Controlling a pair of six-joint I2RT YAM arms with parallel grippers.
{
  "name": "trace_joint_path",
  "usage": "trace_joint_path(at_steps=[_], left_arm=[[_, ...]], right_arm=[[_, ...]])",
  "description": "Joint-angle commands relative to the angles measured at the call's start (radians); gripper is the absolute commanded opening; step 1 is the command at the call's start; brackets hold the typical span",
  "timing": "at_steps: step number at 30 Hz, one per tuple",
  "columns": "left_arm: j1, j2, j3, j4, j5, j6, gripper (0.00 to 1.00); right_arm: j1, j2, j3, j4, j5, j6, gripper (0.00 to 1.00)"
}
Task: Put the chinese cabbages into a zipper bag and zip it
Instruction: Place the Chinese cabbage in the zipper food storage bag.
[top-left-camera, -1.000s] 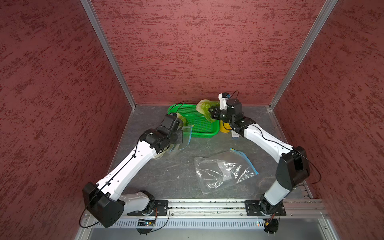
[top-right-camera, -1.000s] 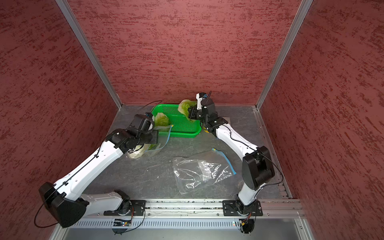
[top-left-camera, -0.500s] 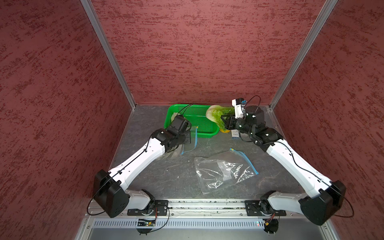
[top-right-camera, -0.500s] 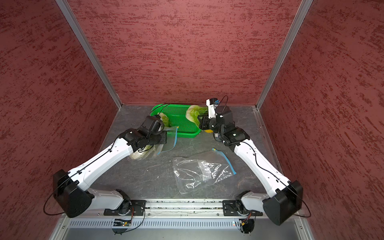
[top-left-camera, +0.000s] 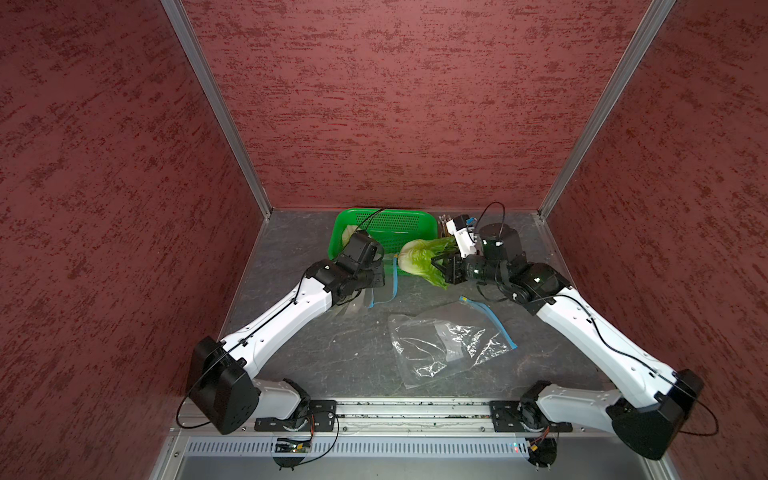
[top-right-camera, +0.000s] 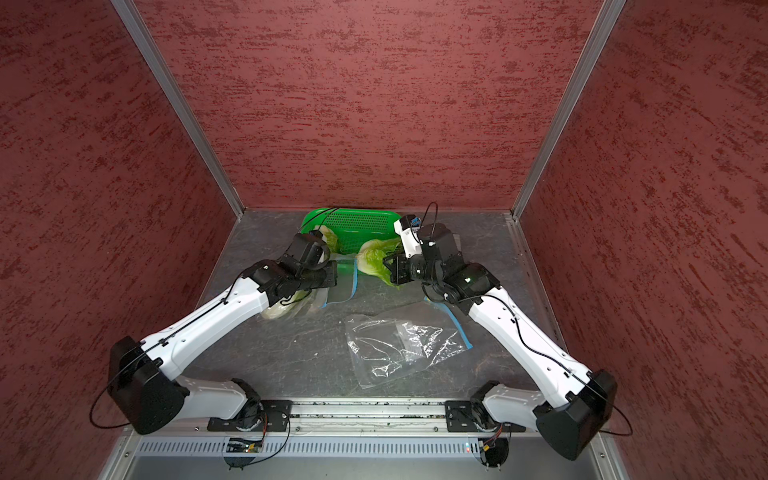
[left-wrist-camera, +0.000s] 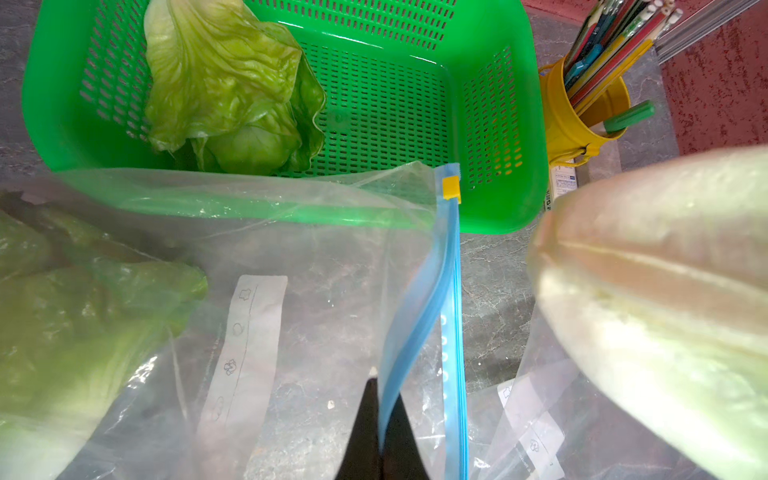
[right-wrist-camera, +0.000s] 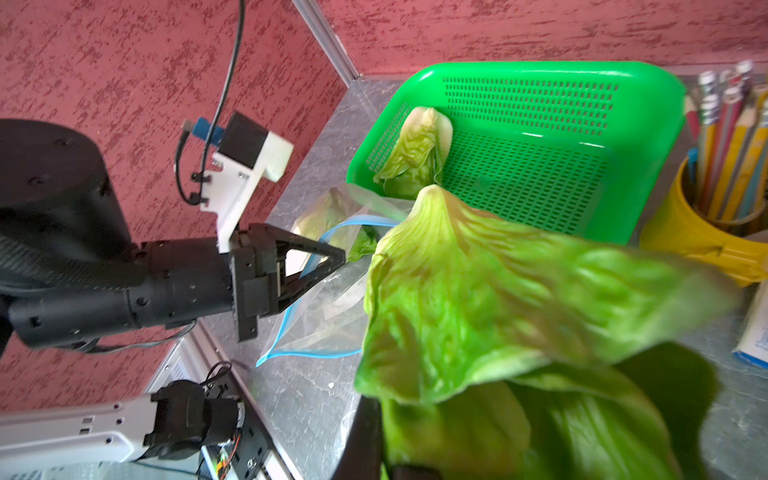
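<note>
- The left claw (right-wrist-camera: 337, 257) is closed on one lip of the blue zipper strip (left-wrist-camera: 451, 270) of the zipper bag (left-wrist-camera: 311, 291). It holds this lip lifted above the worktop (top-left-camera: 332, 345). I judge this is to keep the mouth open toward the other arm.
- The first cabbage (left-wrist-camera: 62, 324) lies inside this bag, deep at the closed end, so the space near the mouth is free.
- The right claw (top-left-camera: 438, 266) is clamped on the leafy end of the second cabbage (top-left-camera: 419, 257). This one hangs in the air just beside the bag's mouth, with its whitish base pointing to the bag. Base first seems sensible to me, because the loose leaves could catch on the zipper edge.
- The third cabbage (left-wrist-camera: 224, 91) lies in the green basket (top-left-camera: 395, 218), which stands just behind the bag.
- The yellow slider (left-wrist-camera: 451, 188) sits at the far end of the strip, so the zipper is open.
- A spare bag (top-left-camera: 444, 345) lies flat and empty in the middle of the worktop, apart from both arms. A yellow cup (left-wrist-camera: 569, 124) with pencils stands beside the basket.
- The step in hand appears to be putting in the second of three cabbages; the zipping is not yet begun.
- One risk is that the film is soft and only one lip is held, so the mouth may fold when the cabbage pushes against it.
</note>
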Motion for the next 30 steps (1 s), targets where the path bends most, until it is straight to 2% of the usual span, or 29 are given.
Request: trace_joint_path(at_steps=[1,7,15,20,22,26,30], left_arm=[[0.008,-0.033,-0.009,0.033,0.008,-0.009,0.0],[0.02,-0.061,-0.029,0.045,0.012,-0.016,0.0],[0.061,-0.125,-0.041,0.04,0.032,-0.002,0.0],[0.078,-0.172,-0.04,0.028,0.072,0.046,0.0],[0.082,-0.188,-0.043,0.026,0.107,0.071,0.0],[0.09,-0.206,-0.037,-0.007,0.107,0.084,0.0],[0.112,-0.238,-0.048,-0.007,0.143,0.089,0.0]], right_arm=[[0.026,-0.01,0.051,0.019,-0.029,-0.018,0.0],[0.066,0.038,0.052,0.064,-0.082,-0.006,0.0],[0.12,0.086,0.034,0.04,-0.064,-0.032,0.0],[0.191,0.141,0.12,-0.071,0.032,-0.098,0.0],[0.214,0.148,0.142,-0.049,0.013,-0.104,0.0],[0.24,0.169,0.173,0.005,-0.061,-0.105,0.0],[0.249,0.193,0.162,0.017,-0.076,-0.129,0.0]])
